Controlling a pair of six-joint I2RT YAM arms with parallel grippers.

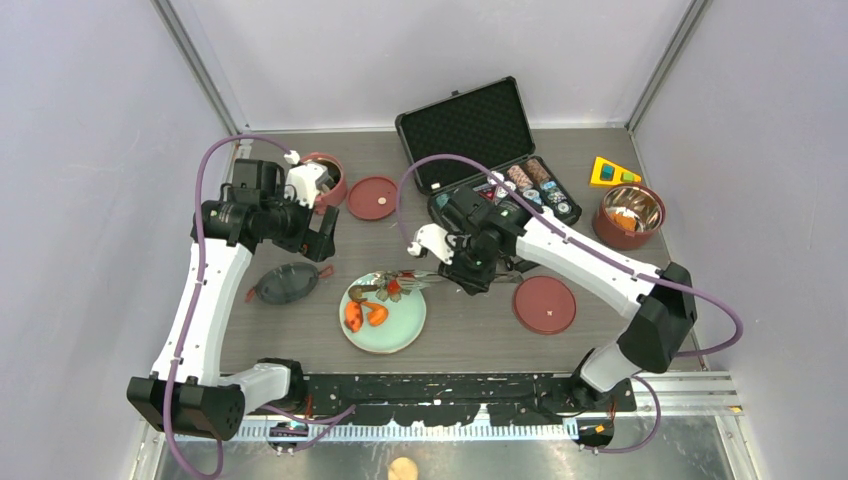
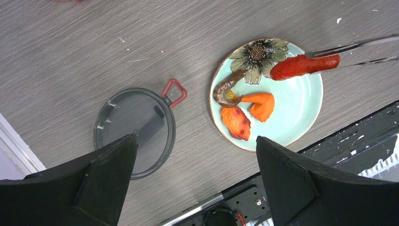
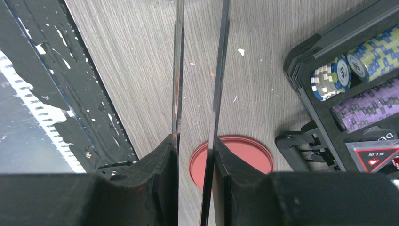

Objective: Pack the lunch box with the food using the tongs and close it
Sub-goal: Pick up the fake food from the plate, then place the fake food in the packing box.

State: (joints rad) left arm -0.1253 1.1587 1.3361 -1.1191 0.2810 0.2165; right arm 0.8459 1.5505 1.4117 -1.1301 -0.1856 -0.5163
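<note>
A: Nearest item?
B: Pale green plate [image 2: 301,113] on the bench, three food bits [image 2: 261,104] on it. Over its far side the tongs [image 3: 216,70] pinch a red sausage-like piece [image 2: 303,67].
A: Hands?
B: The right hand [image 3: 194,155] is clenched on the tongs. The left hand [image 2: 195,139] is released, over the dark lid [image 2: 134,127].
A: Lunch box?
B: One lunch box tier [image 1: 336,186] far left, another tier [image 1: 606,228] far right.

Plate [image 1: 402,332] sits front-centre on tabletop [image 1: 470,335], food [image 1: 362,315] on it. Clip-on lid [image 1: 290,284] left of plate, flat lid [image 1: 543,304] right of it, second flat lid [image 1: 373,197] behind it. Chip case [image 1: 480,130] further back. Tongs [image 3: 220,56] in my right pincer [image 3: 194,155] reach over plate's far side.
</note>
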